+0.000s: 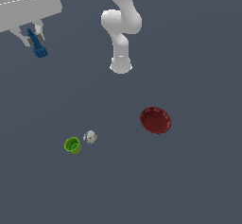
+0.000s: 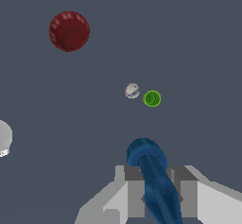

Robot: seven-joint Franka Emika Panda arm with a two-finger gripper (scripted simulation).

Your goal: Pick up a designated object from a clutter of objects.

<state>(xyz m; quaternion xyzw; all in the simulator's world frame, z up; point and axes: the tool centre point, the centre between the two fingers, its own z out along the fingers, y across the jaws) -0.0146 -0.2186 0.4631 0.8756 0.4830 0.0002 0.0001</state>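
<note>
Grey floor (image 1: 198,180), plain, carrying everything I can see. White arm base (image 1: 121,66) stands on it toward the far side. Dark-red ribbed bowl (image 1: 155,120) sits well apart from the base. Bright-green cup (image 1: 73,145) stands upright, with a grey-white lump (image 1: 90,136) just beside it. My gripper (image 1: 34,39) hangs high at the exterior view's upper left, jaws narrow and clamped on the blue piece (image 1: 38,48), which is lifted clear of the floor and pokes out below the fingers (image 2: 189,194).
</note>
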